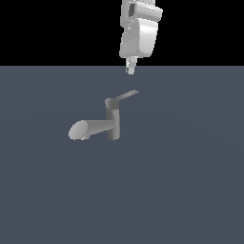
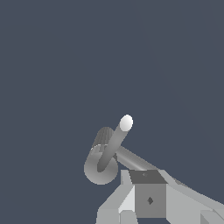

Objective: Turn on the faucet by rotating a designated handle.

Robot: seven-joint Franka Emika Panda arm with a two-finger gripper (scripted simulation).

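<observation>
1. While the ground [image 1: 190, 190] nearest the exterior camera lies as a flat slate-blue plane, the faucet [image 1: 112, 125] stands on it around the middle of the view.
2. Its thick spout [image 1: 90, 128] runs level toward the exterior view's left and ends in an oval face [image 1: 78, 129].
3. Its short upright post [image 1: 113, 121] rises from the ground, and the thin handle [image 1: 126, 96] slants up from the post's cap toward the exterior view's right.
4. Farther back and higher, the white gripper [image 1: 130, 67] hangs above the handle's raised tip, apart from it.
5. Whether its fingers are spread or pressed together cannot be told; nothing is seen between them.
6. Seen from the wrist, the handle [image 2: 114, 142] points toward the camera, with the post [image 2: 100, 162] beneath it.
</observation>
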